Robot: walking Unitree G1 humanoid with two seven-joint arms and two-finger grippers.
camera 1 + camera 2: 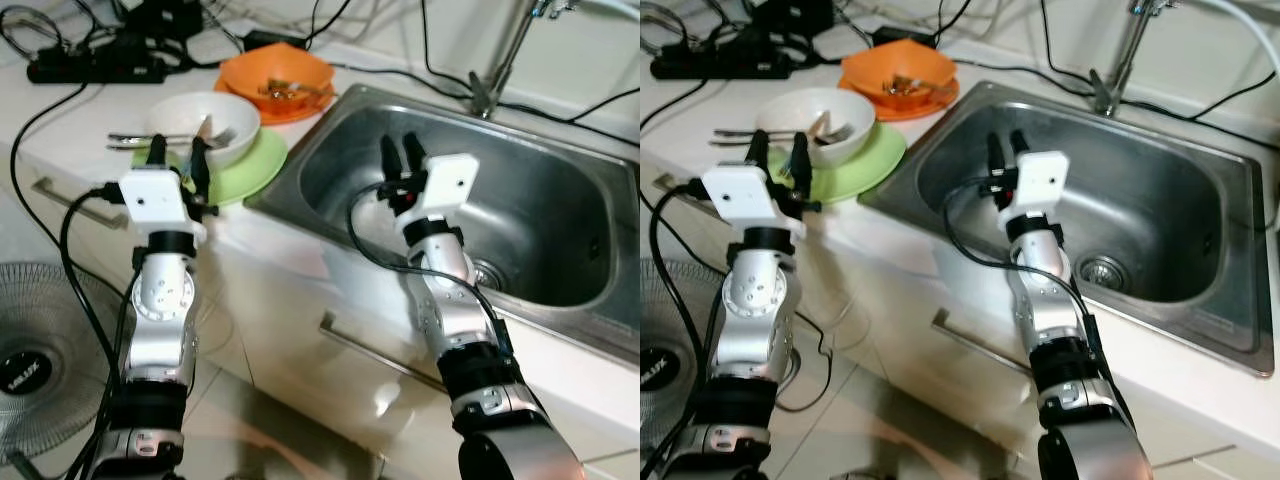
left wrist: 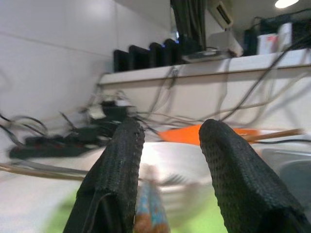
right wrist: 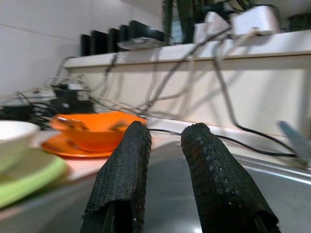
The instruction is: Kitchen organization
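Note:
A white bowl (image 1: pixel 205 125) holding a fork and a spoon sits on a green plate (image 1: pixel 255 165) at the counter's front, left of the sink. Behind it an orange bowl (image 1: pixel 277 72) with utensils rests on an orange plate. My left gripper (image 1: pixel 178 158) hovers open just in front of the white bowl, a utensil's blue-patterned handle between its fingers (image 2: pixel 116 170), not gripped. My right gripper (image 1: pixel 401 153) is raised over the left half of the steel sink (image 1: pixel 520 200), its fingers (image 3: pixel 124 170) a little apart and empty. The right wrist view has the orange bowl (image 3: pixel 92 128) beyond the sink's rim.
A faucet (image 1: pixel 500 60) stands behind the sink. A black power strip (image 1: pixel 95 65) and several cables lie at the counter's back left. Below the counter are white drawers with bar handles (image 1: pixel 375 350). A floor fan (image 1: pixel 35 360) stands at the lower left.

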